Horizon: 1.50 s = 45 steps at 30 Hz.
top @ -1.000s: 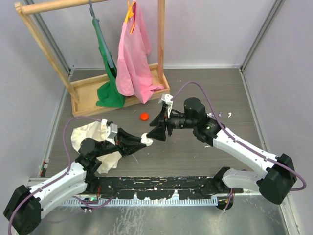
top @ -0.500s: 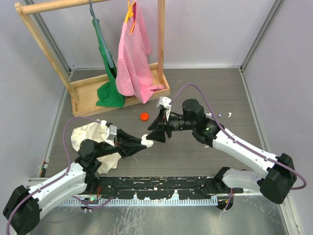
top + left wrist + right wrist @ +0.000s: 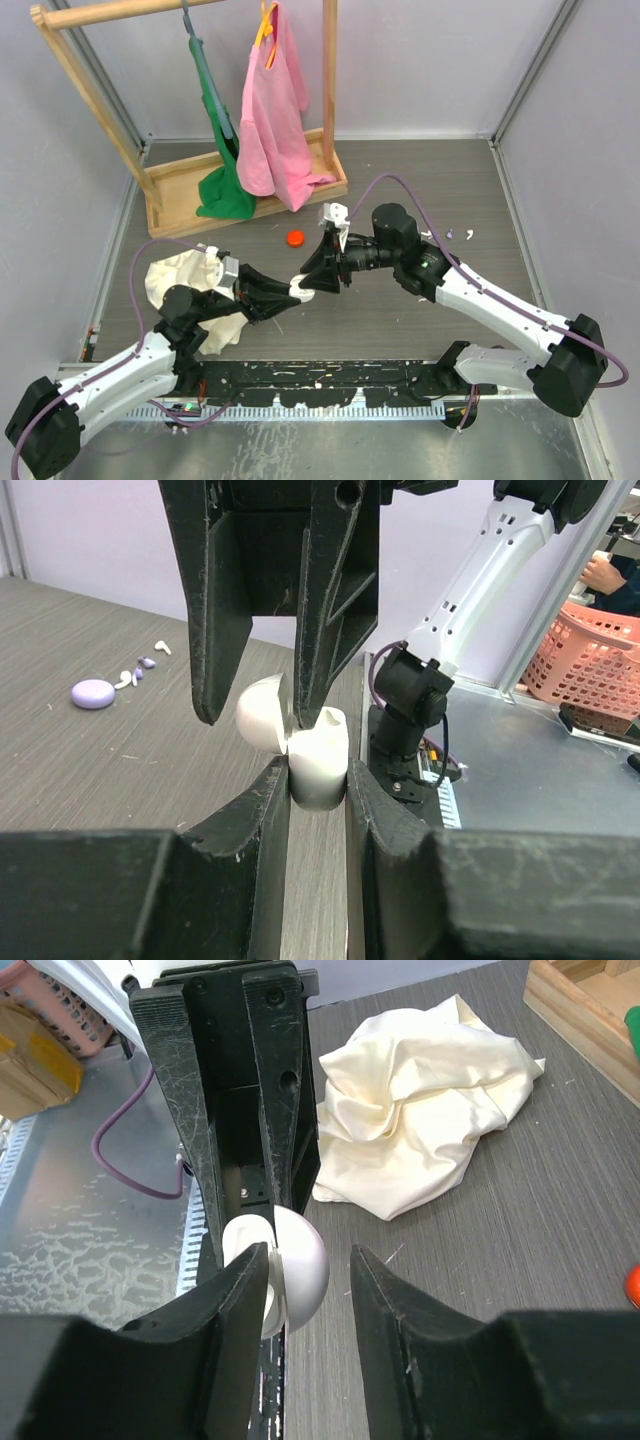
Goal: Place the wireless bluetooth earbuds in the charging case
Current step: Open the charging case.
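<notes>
My left gripper (image 3: 294,289) is shut on the base of the charging case (image 3: 301,285), a small pale round case held above the table with its lid hinged open. In the left wrist view the base (image 3: 318,755) sits between my fingers and the lid (image 3: 262,725) leans left. My right gripper (image 3: 314,281) is open, its two fingers straddling the lid (image 3: 300,1265), which lies against one finger. Two tiny white earbuds (image 3: 125,678) lie far off on the table next to a small lavender oval piece (image 3: 92,693); they show as specks in the top view (image 3: 466,235).
A cream cloth (image 3: 185,285) lies beneath the left arm and shows in the right wrist view (image 3: 410,1100). A red-orange cap (image 3: 294,238) sits behind the grippers. A wooden rack (image 3: 180,195) with pink and green garments stands at the back left.
My right gripper has moved a little further onto the case, and its open fingers now straddle the lid. The left gripper has held still with the case.
</notes>
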{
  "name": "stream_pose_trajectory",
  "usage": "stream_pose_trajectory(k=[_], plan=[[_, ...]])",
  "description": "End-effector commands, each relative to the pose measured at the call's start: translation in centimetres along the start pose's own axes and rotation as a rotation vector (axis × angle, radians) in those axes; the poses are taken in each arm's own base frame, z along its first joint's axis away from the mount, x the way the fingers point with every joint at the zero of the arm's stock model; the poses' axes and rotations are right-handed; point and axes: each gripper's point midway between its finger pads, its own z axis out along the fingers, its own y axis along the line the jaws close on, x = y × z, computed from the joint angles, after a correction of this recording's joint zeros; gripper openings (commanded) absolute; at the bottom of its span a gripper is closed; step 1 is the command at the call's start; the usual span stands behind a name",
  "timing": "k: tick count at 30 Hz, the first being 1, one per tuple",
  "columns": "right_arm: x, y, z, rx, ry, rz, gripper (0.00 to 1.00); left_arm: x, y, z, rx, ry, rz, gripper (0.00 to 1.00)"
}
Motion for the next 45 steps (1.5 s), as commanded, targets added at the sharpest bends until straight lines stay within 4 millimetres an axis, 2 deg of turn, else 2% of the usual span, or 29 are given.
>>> stream_pose_trajectory(k=[1,4,9,14,24,33,40,45], plan=[[-2.9,1.3,-0.7,-0.023,-0.043,-0.099,0.42,-3.5,-1.0,0.9,0.046,-0.095,0.086,0.03],[-3.1,1.2,-1.0,-0.009,-0.029,-0.118,0.35,-3.2,-0.9,0.9,0.043,-0.087,0.079,0.07],[-3.2,1.7,-1.1,0.002,0.011,-0.167,0.26,-2.7,-0.8,1.0,0.043,-0.069,0.06,0.2],[-2.8,1.8,-0.7,0.03,0.082,-0.196,0.16,-2.3,-0.8,1.1,0.054,-0.052,0.05,0.28],[-2.8,1.4,-0.5,0.097,0.142,-0.26,0.13,-1.4,-0.8,1.3,0.061,-0.025,0.028,0.37],[-2.7,1.5,0.0,0.104,0.168,-0.288,0.13,-0.8,-0.8,1.6,0.069,-0.005,0.017,0.36],[-2.8,1.4,0.0,0.113,0.171,-0.294,0.13,-0.3,-0.8,1.7,0.071,0.008,0.026,0.24],[-2.8,1.4,0.0,0.117,0.169,-0.296,0.14,0.2,-0.6,1.6,0.066,0.016,0.038,0.21]])
